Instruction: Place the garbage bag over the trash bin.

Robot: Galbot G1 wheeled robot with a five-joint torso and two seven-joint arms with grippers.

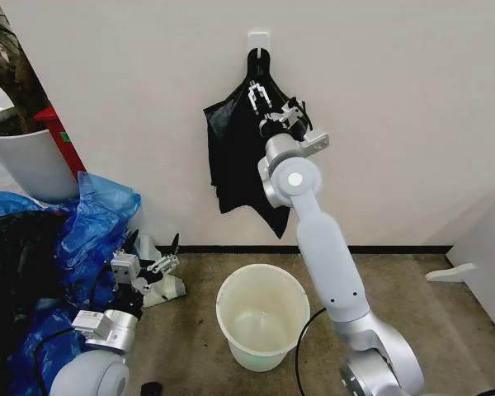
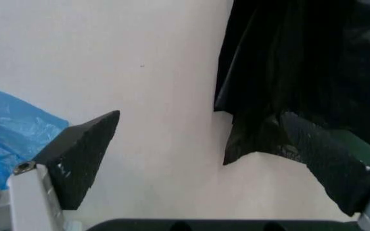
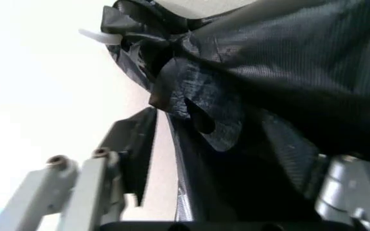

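My right gripper (image 1: 259, 96) is raised to the wall, at the upper part of the garbage bag (image 1: 235, 157), which hangs from a white hook (image 1: 259, 39) well above the floor. In the right wrist view the black film (image 3: 281, 86) lies bunched between my two fingers (image 3: 133, 144), which stand apart on either side of it; they have not pressed together on it. My left gripper (image 1: 153, 252) sits lower on my left side, well above the floor, its dark fingers (image 2: 82, 159) spread wide with nothing between them, pointing toward the wall and the lower corner of the hanging bag (image 2: 300, 72). The trash bin (image 1: 261, 315) stands upright on the brown floor just below the bag, between my two arms, its mouth open. Blue plastic bags (image 1: 99, 219) lie heaped on my left, beside a white plant pot (image 1: 29, 161).
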